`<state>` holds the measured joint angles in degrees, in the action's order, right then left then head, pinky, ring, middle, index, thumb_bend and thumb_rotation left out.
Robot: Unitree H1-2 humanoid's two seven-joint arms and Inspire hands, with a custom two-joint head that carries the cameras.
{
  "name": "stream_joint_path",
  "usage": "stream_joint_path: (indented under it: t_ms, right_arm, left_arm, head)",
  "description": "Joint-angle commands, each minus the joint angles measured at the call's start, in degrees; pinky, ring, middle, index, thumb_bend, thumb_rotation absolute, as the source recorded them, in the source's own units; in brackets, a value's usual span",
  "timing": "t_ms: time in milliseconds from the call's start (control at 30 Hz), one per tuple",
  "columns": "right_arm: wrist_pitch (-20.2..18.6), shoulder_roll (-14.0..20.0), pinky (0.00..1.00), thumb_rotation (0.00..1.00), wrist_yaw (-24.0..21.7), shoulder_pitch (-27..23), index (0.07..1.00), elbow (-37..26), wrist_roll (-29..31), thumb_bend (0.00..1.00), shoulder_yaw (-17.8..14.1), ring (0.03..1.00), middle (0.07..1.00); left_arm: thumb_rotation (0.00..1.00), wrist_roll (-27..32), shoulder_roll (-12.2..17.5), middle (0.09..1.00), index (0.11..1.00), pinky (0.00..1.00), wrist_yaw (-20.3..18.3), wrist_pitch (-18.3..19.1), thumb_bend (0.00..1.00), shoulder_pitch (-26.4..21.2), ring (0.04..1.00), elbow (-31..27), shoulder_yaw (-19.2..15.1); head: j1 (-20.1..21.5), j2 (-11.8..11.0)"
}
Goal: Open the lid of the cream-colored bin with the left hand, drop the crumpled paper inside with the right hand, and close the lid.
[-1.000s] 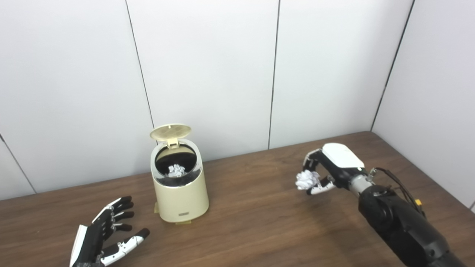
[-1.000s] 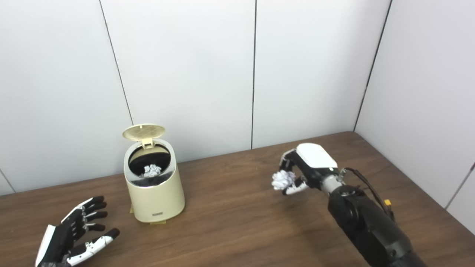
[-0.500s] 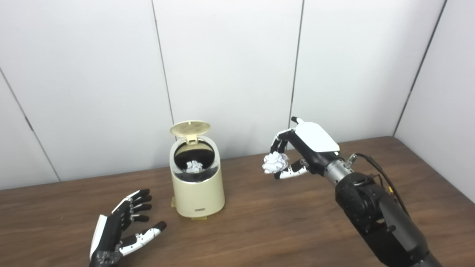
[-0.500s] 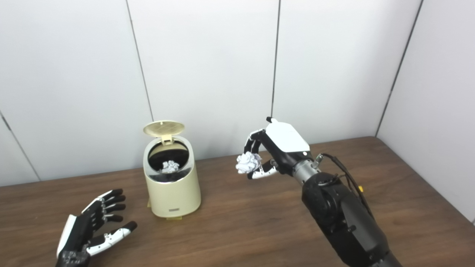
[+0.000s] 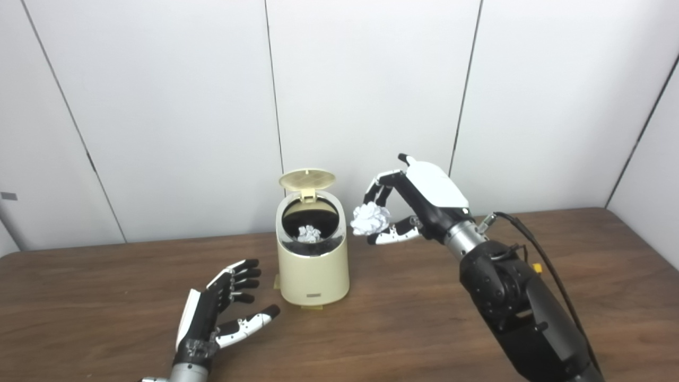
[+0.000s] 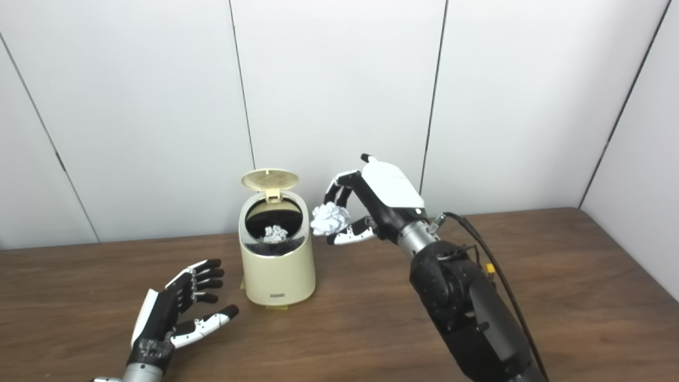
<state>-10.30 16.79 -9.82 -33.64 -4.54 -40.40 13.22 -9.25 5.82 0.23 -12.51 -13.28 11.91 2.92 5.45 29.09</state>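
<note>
Dark brown wooden table (image 5: 403, 329), grain running left to right, set against white wall panels (image 5: 366, 95); on it, a cream-colored bin (image 5: 313, 265) standing upright near the back edge, left of centre, lid (image 5: 307, 179) raised; a small cream tab at its base, touching the tabletop.

I'm looking at a dark brown, wood-grain bench (image 5: 403, 323) that fills the lower part of both views and runs back to the wall. Behind it stand white wall panels (image 5: 366, 101), split by thin dark vertical seams; the seams lean a little outward toward the edges of the picture. On the right a second run of panels (image 6: 647, 132) meets the back wall at a corner. At the far left edge of the left eye view I see a small grey mark (image 5: 8, 196) on the wall.
</note>
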Motion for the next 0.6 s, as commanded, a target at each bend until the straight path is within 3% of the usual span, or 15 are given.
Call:
stream_joint_path:
  t_ms: [0,567]
  right_arm:
    - [1.4,-0.8,1.0,0.0,1.3,-3.4,0.522,0.0,1.1,0.53,-0.8,0.678,0.451]
    - [4.1,-5.1,1.0,0.0,3.3,-8.0,0.508,6.9,3.0,0.53,0.3,0.657,0.459]
  left_arm:
    - [0.11,-0.4,-1.5,0.778,0.825,0.64,0.7,-1.0,0.71,0.5,0.747,0.8,0.8]
    - [0.11,-2.4,-2.3,0.784,0.825,0.67,2.1,-0.3,0.71,0.7,0.754,0.5,2.3]
  head:
    - [-0.3,0.1]
    - [-2.2,0.5]
